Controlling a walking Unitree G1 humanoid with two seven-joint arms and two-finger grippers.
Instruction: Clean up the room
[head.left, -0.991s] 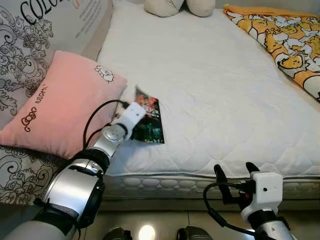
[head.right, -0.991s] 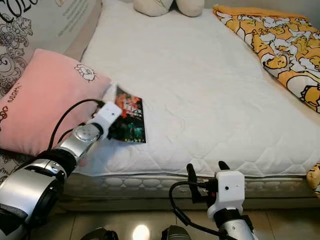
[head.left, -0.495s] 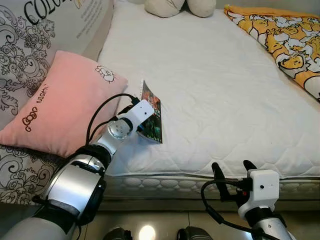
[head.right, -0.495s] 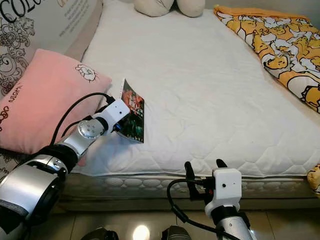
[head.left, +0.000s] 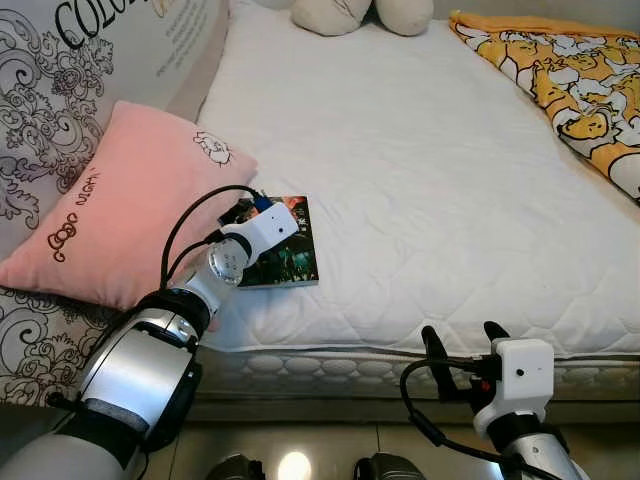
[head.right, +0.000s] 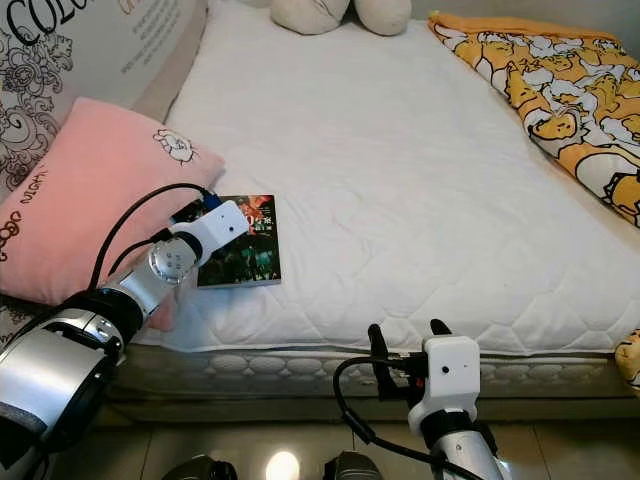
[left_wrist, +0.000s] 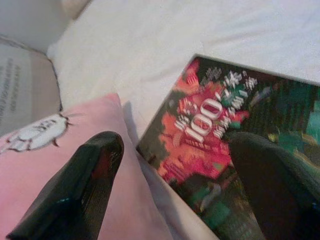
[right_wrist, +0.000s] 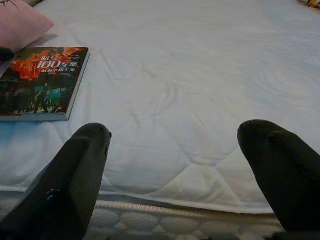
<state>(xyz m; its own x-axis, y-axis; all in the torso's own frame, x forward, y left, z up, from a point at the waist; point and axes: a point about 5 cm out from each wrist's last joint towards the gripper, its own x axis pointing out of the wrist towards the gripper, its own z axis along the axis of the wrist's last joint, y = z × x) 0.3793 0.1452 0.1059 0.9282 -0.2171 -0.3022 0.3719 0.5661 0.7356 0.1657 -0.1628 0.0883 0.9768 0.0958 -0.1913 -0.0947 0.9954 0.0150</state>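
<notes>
A book (head.left: 295, 255) with a dark red and green cover lies flat on the white mattress (head.left: 420, 170), right beside the pink pillow (head.left: 130, 210). My left gripper (left_wrist: 172, 145) is open over the book's far left corner. One finger (left_wrist: 85, 185) hangs over the pillow's edge and the other finger (left_wrist: 270, 175) over the cover (left_wrist: 210, 120). My right gripper (head.left: 462, 335) stands open low in front of the mattress edge, holding nothing; the book (right_wrist: 42, 80) is off to its left.
A yellow patterned blanket (head.left: 570, 80) covers the bed's far right side. A cream plush toy (head.left: 360, 12) rests at the head of the bed. A large patterned cushion (head.left: 50, 100) stands behind the pillow. Tiled floor runs below the mattress edge.
Half a second ago the book stood tipped up on its edge at my left gripper. It now lies flat, closer to the pillow. The right arm has barely moved.
</notes>
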